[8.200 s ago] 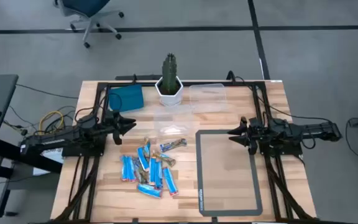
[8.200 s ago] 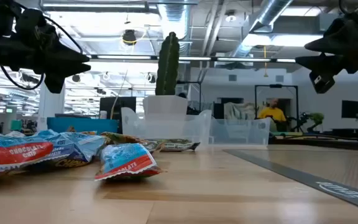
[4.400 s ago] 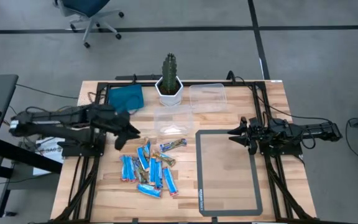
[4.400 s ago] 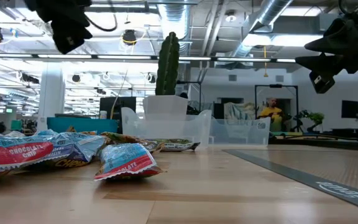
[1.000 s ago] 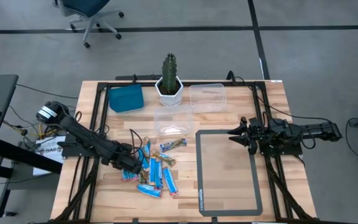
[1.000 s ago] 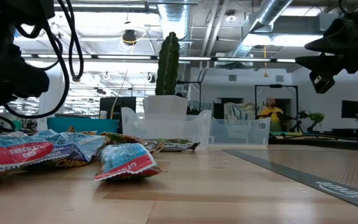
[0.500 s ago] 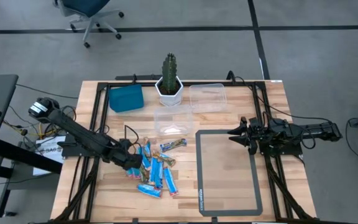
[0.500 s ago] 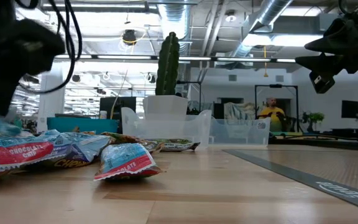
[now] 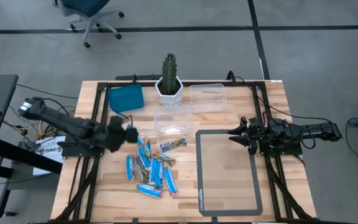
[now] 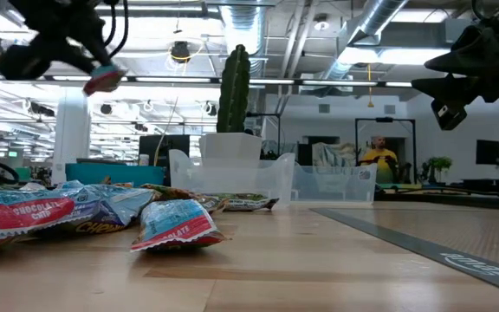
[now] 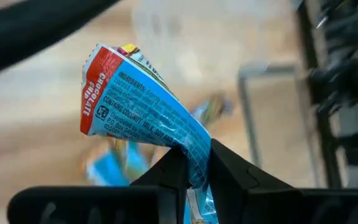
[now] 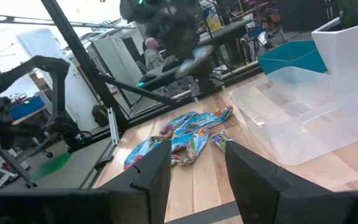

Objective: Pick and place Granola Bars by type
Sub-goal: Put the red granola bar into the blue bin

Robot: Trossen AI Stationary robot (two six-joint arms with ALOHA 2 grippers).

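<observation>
Above the wooden table (image 9: pixel 229 205) the left gripper (image 11: pixel 194 163) (jaws clamped) holds a light blue bar (image 11: pixel 143 116), right gripper (image 9: pixel 234 133) jaws apart

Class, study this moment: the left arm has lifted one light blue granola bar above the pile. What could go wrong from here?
1. The left tool pinches the light blue bar around its middle, but it may still slip out in transit.
2. The clear containers sit close beside the cactus pot; a careless drop could land outside or knock it.

Two dark, slim jointed arms; black cables loop along the left arm (image 9: pixel 61 121); each gripper has two black tapered fingers (image 11: pixel 232 171).
</observation>
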